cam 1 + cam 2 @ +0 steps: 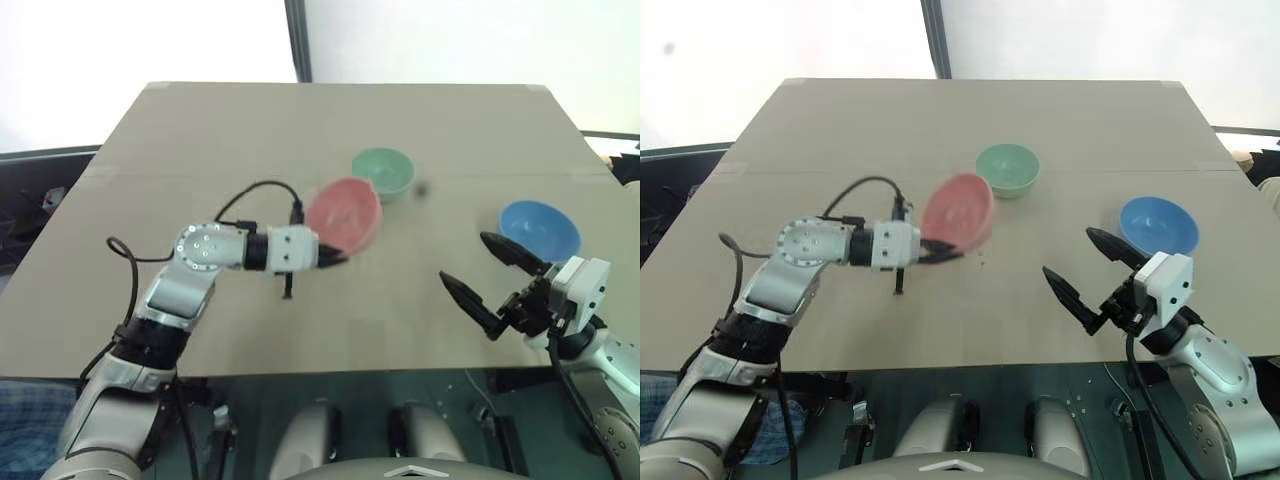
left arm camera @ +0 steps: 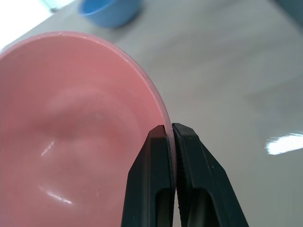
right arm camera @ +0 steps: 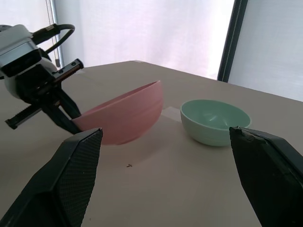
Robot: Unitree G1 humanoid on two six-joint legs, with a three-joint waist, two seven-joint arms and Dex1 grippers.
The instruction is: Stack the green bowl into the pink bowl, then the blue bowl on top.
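Pinching the pink bowl rim, left jaws hold it tilted beside the green bowl; right jaws gape.

Salmon-pink bowl, mint-green bowl and sky-blue bowl, all plain, on a plain tan worktop; black claw fingers.

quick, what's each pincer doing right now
left pincer: shut on the rim of the pink bowl, bowl tilted.
right pincer: open, holding nothing.
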